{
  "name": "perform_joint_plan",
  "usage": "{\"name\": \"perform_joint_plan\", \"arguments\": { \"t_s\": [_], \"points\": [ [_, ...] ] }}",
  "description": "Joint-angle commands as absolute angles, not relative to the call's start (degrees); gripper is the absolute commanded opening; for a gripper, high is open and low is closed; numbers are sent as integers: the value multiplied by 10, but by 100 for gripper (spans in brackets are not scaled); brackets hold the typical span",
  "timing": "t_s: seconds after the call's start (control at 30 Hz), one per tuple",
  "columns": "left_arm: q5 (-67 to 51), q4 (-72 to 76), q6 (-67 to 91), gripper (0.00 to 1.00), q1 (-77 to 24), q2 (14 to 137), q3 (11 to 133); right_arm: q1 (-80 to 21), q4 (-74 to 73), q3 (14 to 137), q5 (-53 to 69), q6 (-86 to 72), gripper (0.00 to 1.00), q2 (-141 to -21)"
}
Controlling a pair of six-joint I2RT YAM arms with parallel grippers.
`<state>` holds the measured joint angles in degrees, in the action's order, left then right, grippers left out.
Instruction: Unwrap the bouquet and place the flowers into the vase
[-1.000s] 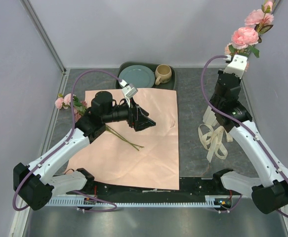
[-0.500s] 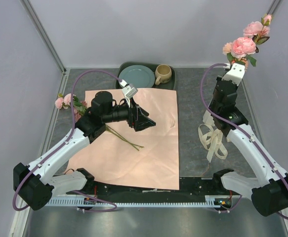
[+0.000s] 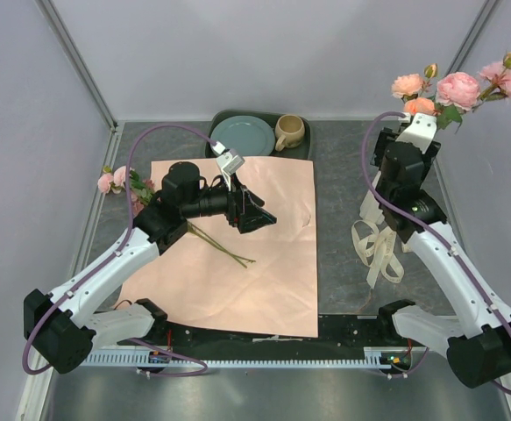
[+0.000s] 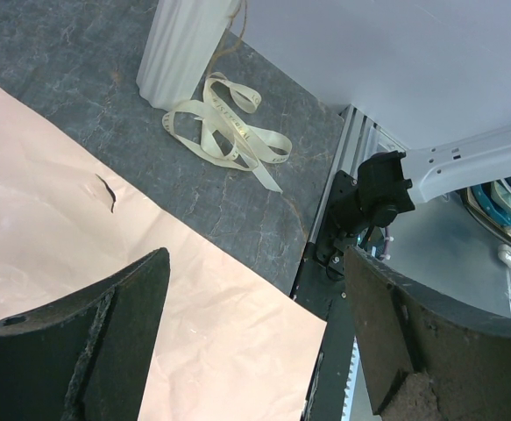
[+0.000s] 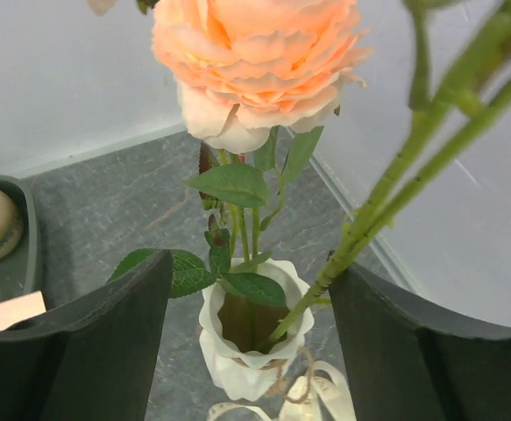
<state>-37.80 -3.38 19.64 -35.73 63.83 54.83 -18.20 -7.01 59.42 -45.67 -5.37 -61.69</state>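
Basically, right gripper [image 5: 251,272] had its jaws spread wide, gripping nothing, just above the tall cream-white ribbed ceramic vase [image 5: 237,373], where the long green-stemmed peach and pink artificial roses [image 5: 255,61] stood, while left gripper [image 4: 255,263] hung equally wide over the flat salmon-pink paper sheet [image 4: 62,219].

Cream-white ribbed ceramic vase w/ scalloped rim [image 5: 223,364] upright, lower centre of right-wrist view, holding green-stemmed pink & peach roses [image 3: 459,88]; blooms fan out upper right in top view. Other pink roses [image 3: 110,181] lie flat mid-left beside flat salmon-pink paper sheet [image 3: 255,263].
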Motion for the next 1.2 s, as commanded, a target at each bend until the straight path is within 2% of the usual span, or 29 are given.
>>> {"name": "perform_joint_plan", "arguments": {
  "t_s": [0.0,0.1,0.47,0.57,0.6,0.7,0.93,1.17],
  "points": [
    [-383,-30,178,87,-356,635,576,-180,-175,641,-428,-81,84,-614],
    [-381,-33,178,87,-356,636,576,-179,-230,675,-432,-97,98,-620],
    [-355,-49,175,88,-356,635,581,-180,-445,737,-511,-231,98,-641],
    [-282,-85,174,87,-354,635,586,-180,-465,715,-494,-255,98,-617],
    [-220,-96,174,87,-352,632,588,-180,-468,709,-487,-256,98,-609],
    [-130,-141,171,87,-341,635,601,-180,-480,692,-462,-252,98,-576],
    [-104,-121,240,87,-262,625,576,-181,-479,647,-312,-209,98,-498],
    [25,-143,343,81,-141,626,541,-200,-379,586,-31,-184,98,-418]
  ]
}}
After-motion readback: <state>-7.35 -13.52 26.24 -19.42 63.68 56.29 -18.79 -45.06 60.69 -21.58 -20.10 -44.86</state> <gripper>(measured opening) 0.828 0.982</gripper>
